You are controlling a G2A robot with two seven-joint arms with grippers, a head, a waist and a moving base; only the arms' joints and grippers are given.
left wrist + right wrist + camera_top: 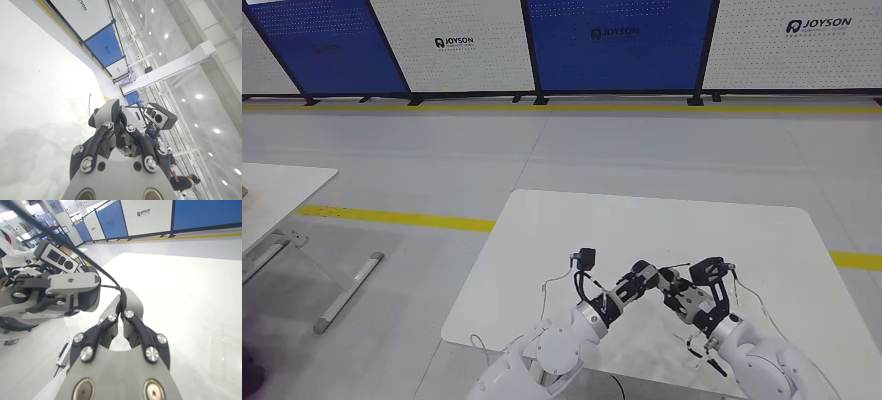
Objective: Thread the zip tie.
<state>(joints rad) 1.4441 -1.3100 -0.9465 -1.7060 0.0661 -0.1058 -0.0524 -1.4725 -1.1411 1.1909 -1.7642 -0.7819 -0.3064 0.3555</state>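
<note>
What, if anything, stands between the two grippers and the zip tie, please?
Nothing visible does: the left gripper and the right gripper are both shut on the zip tie, tips close together above the table, with just a short bare stretch of tie between them.

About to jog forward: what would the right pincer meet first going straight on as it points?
Probably the bare table. The right pincer, shut on the zip tie, has the left pincer close beside that line, not in it. Depth is unclear.
</note>
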